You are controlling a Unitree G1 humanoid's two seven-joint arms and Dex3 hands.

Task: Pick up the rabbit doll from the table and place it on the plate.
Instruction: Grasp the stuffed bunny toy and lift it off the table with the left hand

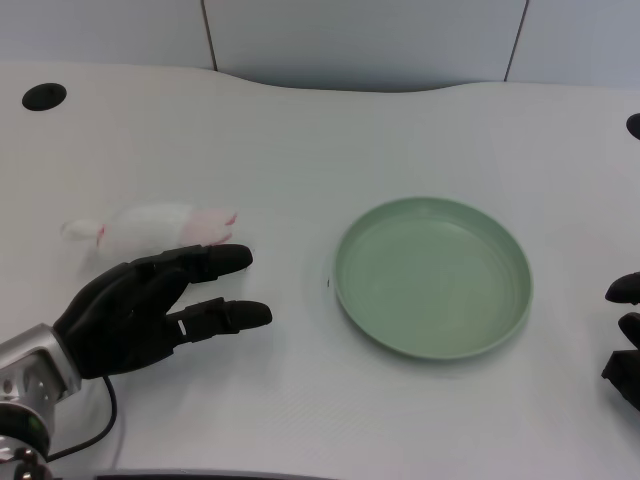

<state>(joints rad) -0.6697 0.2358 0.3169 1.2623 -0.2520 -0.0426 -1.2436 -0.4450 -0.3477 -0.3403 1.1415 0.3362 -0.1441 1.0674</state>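
White rabbit doll (155, 226) lies just behind the left hand (140, 310), maybe touching; fingers spread, holding nothing. Green plate (432, 276) sits apart.

Table: white top (330, 130), its far edge curving inward at the middle.
Left hole: dark round opening (44, 96) near the far left corner.
Right hole: dark opening (634, 125), cut off by the frame's right edge.
Backdrop: pale panels (360, 35) with thin dark seams.
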